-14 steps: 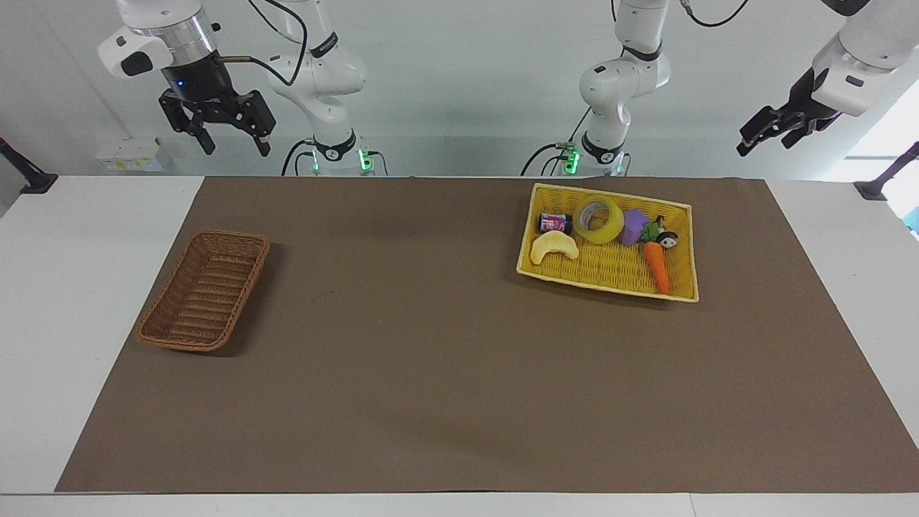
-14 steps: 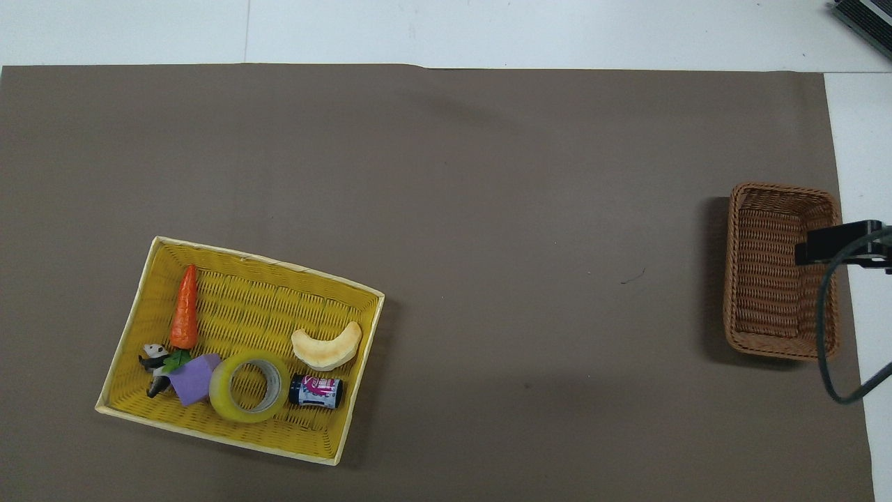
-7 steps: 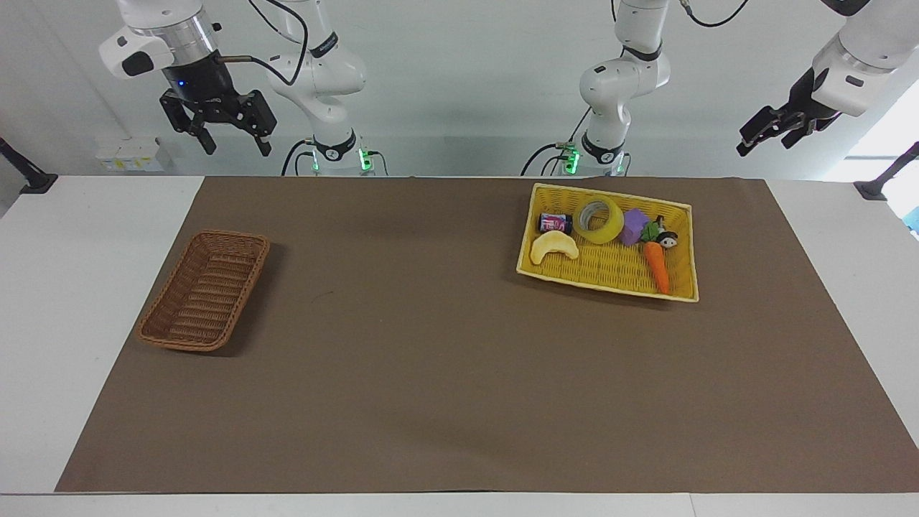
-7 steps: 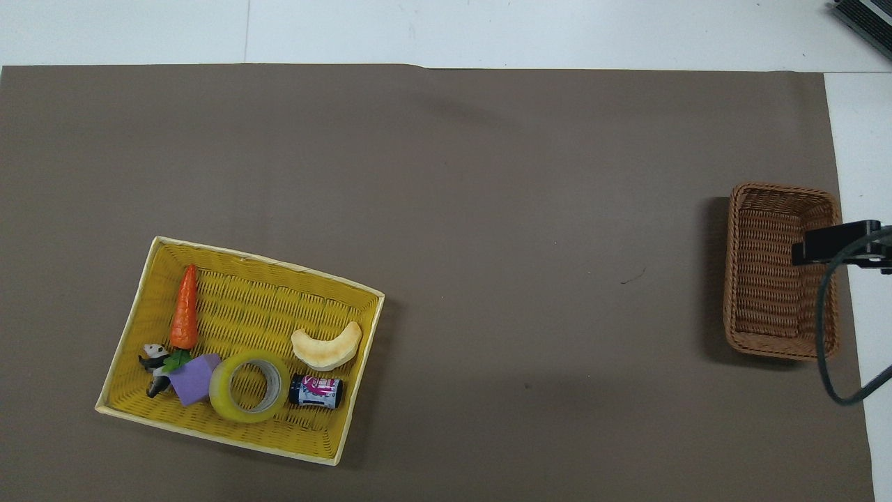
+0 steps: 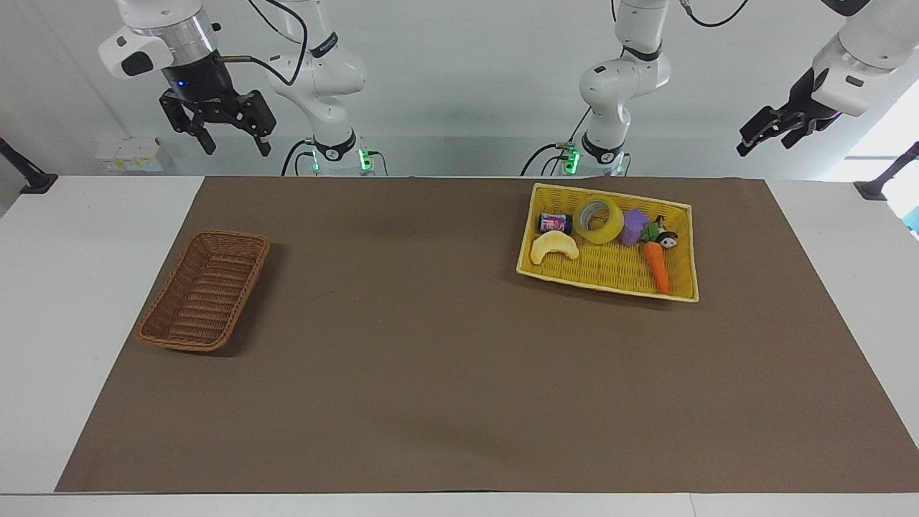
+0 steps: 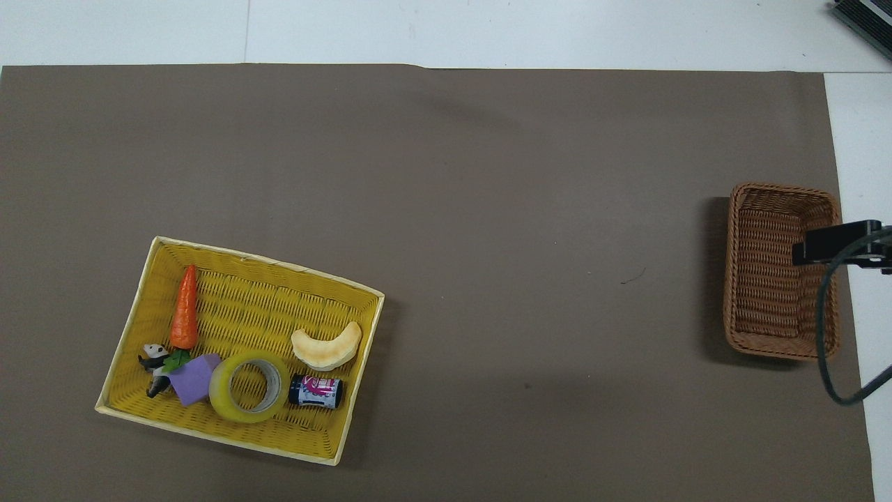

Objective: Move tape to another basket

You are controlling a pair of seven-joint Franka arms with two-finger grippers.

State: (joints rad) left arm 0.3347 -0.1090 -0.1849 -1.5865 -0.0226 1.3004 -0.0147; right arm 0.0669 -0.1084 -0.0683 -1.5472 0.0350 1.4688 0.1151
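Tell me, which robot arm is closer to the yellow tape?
Left. The left pincer hangs high near the tape's end of the table; the right pincer hangs above the brown basket's end.

Tape (image 5: pixel 602 220): translucent yellow roll, grey-white core, lying in yellow basket near robots. Basket (image 5: pixel 204 290): small brown wicker, empty, at right arm's end, well apart.

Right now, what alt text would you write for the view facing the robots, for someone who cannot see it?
A roll of yellow tape lies in a yellow basket beside a carrot toy, a purple block, a crescent toy and a small can. An empty brown wicker basket sits toward the right arm's end. The left gripper and the open right gripper hang high, holding nothing.
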